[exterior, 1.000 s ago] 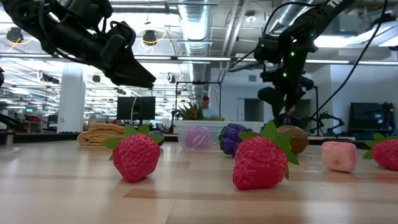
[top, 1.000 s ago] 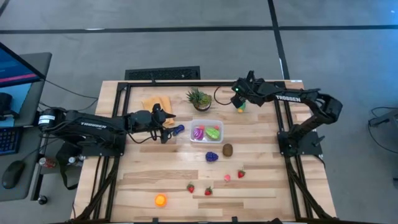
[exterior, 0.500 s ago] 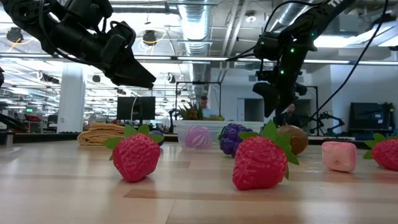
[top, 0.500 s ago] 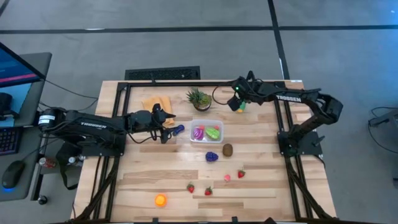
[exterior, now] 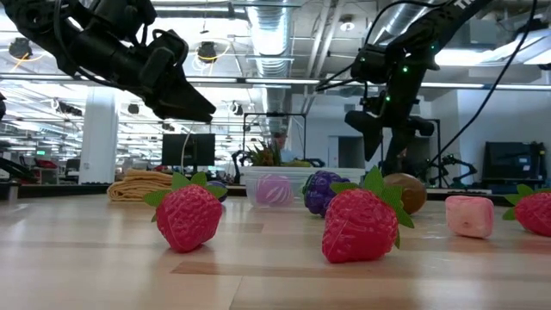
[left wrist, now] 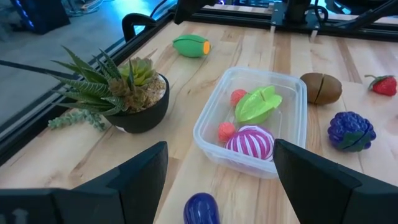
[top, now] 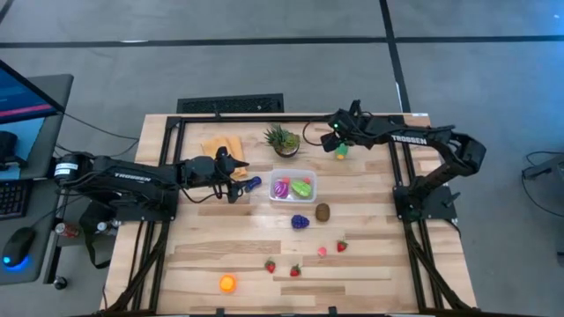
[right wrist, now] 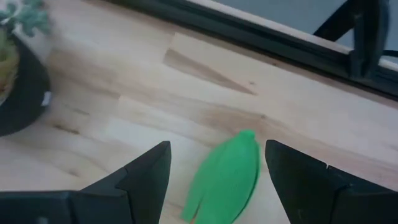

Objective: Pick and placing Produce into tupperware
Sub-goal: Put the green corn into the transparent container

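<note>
The clear tupperware (top: 293,187) stands mid-table and holds a green piece (left wrist: 257,103), a pink striped one (left wrist: 249,141) and small red ones. My left gripper (top: 241,177) hovers open to its left, above a dark purple piece (left wrist: 201,208) that lies on the table. My right gripper (top: 336,142) is open at the far right, over a green produce piece (right wrist: 225,174) lying flat on the wood. Its fingers stand on either side of the piece, clear of it. A purple grape bunch (top: 300,221), a brown kiwi (top: 322,211), strawberries (top: 296,270) and an orange piece (top: 228,283) lie nearer the front.
A spiky potted plant (top: 282,139) stands behind the tupperware, close to my right gripper. A folded yellow cloth (top: 222,145) lies at the far left. A pink cube (exterior: 469,215) sits among the strawberries. The black frame rail (right wrist: 261,37) runs along the far edge.
My right gripper has rolled about its own axis and tipped a little while staying over the green piece. Its fingers have kept the same gap. The left arm and all the produce have kept still.
</note>
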